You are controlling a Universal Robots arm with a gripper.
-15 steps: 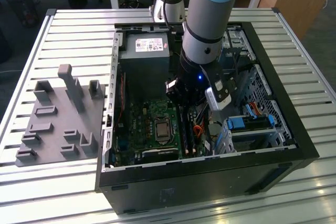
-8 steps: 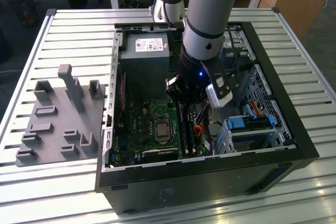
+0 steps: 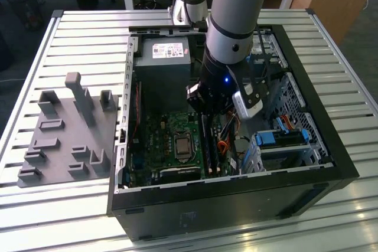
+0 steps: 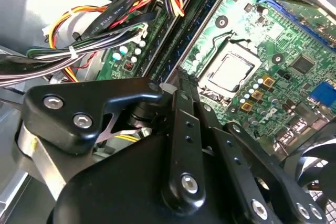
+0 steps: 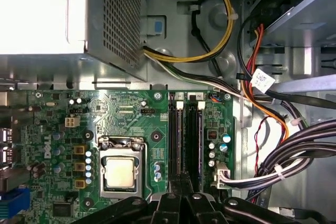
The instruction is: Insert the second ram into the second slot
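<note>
My gripper [image 3: 207, 114] hangs low inside the open computer case [image 3: 331, 163], over the far end of the black memory slots [image 3: 210, 151] beside the processor socket. In both wrist views its fingertips stand close together on the slot row: gripper [image 5: 184, 183], slots [image 5: 186, 140]; gripper [image 4: 178, 81], slots [image 4: 181, 35]. The fingers look shut. The second ram is hidden; no blue stick shows between the fingers or along the slots. Which of the parallel slots the tips rest on I cannot tell.
The processor socket [image 5: 119, 174] lies beside the slots, and the power supply [image 3: 162, 51] sits at the case's far end. Cable bundles [image 5: 283, 156] run close on the other side. A drive bay with blue latches [image 3: 280, 140] stands on the exterior view's right; a grey fixture [image 3: 65, 128] on its left.
</note>
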